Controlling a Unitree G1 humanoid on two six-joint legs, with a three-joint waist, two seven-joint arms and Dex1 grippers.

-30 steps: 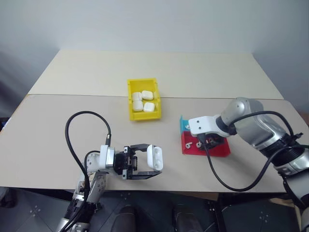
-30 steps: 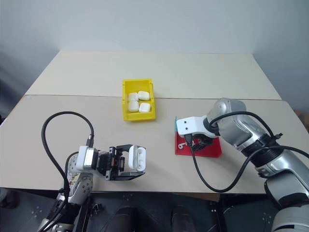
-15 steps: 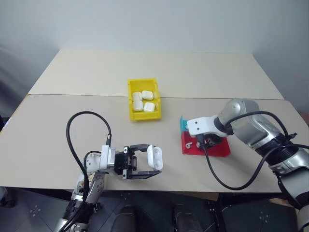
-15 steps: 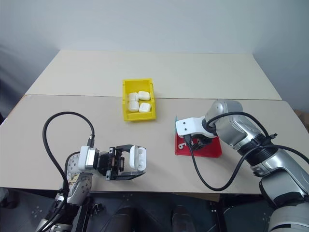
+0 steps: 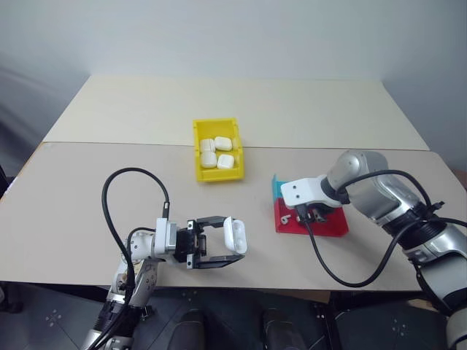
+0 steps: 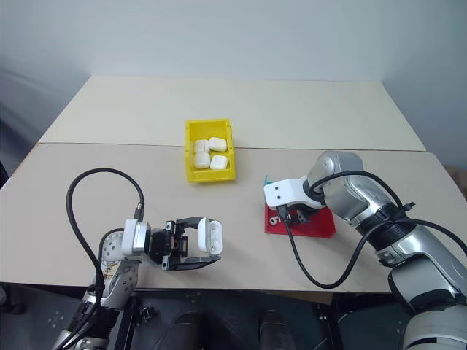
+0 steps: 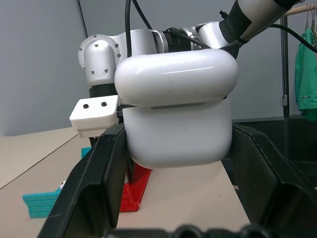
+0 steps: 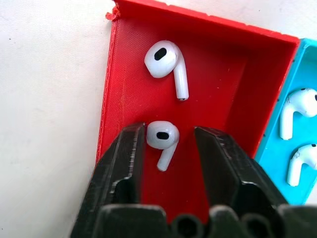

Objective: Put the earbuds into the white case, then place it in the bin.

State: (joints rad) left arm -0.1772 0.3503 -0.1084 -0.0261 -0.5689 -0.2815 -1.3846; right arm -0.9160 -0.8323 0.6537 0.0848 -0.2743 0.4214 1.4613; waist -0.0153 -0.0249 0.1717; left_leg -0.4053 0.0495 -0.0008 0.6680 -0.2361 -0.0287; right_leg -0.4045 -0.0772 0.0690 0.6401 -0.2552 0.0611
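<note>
My left gripper (image 5: 233, 238) is shut on the white case (image 5: 235, 235), holding it upright above the table's near edge; the case (image 7: 176, 114) sits with its lid open between the two black fingers. My right gripper (image 5: 310, 214) points down into the red tray (image 5: 327, 226). Its fingers straddle one earbud (image 8: 161, 135) lying on the tray floor. One finger (image 8: 126, 153) touches it and a gap remains at the other, so the right gripper (image 8: 170, 133) is open. A second earbud (image 8: 163, 60) lies farther along the red tray (image 8: 223, 74). The yellow bin (image 5: 197, 157) stands mid-table.
Several white cases (image 5: 217, 153) lie in the bin. A blue tray (image 8: 292, 74) joins the red one and holds two earbuds (image 8: 296, 101). A black cable (image 5: 109, 211) loops over the table by my left arm. Another cable (image 5: 343, 277) hangs off the right wrist.
The right gripper's fingers have drawn closer together over the red tray. The left gripper and the case have stayed where they were.
</note>
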